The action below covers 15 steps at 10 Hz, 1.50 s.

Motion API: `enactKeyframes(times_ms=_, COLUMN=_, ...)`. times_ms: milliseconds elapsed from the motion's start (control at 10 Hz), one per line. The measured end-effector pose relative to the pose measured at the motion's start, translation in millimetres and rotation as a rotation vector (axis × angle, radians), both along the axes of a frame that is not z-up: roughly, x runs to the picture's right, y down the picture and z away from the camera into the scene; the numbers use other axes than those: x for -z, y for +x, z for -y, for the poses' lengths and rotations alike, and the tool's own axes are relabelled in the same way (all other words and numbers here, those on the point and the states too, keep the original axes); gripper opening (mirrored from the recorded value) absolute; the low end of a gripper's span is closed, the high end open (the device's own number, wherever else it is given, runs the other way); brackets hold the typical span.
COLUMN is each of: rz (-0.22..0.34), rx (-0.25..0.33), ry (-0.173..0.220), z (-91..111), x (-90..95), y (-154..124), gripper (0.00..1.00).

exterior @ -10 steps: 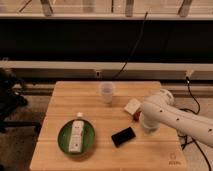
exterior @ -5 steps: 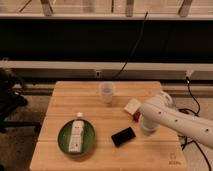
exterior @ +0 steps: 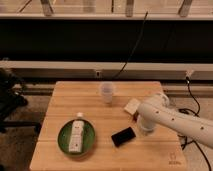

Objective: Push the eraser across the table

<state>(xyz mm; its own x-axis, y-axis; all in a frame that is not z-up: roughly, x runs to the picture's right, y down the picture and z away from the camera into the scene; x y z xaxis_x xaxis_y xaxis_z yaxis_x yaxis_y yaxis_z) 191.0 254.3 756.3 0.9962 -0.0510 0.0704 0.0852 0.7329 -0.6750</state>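
Camera view — gripper (exterior: 143,129) just beside eraser (exterior: 123,136), on table (exterior: 67,100); grip state untellable

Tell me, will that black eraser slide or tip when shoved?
Likely slides: the eraser lies flat on the smooth table, so tipping or rolling seems unlikely. Its straight edges suggest stiffness. The end effector sits close beside it.

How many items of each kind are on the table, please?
Black eraser: 1
Green plate: 1
White bottle: 1
Clear cup: 1
White block: 1
Total on the table: 5
Not counted: the gripper, beside the eraser at the arm's tip.
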Motion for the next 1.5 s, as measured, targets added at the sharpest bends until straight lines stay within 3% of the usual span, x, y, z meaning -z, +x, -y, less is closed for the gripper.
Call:
enactKeyframes(times_ms=600, rz=0.013, rx=0.015, ry=-0.023, z=-8.9, x=-13.2, y=-14.2, gripper=0.00)
enactKeyframes(times_ms=1500, rz=0.059, rx=0.107, ry=-0.039, z=-12.9, x=-23.6, y=-63.8, gripper=0.00)
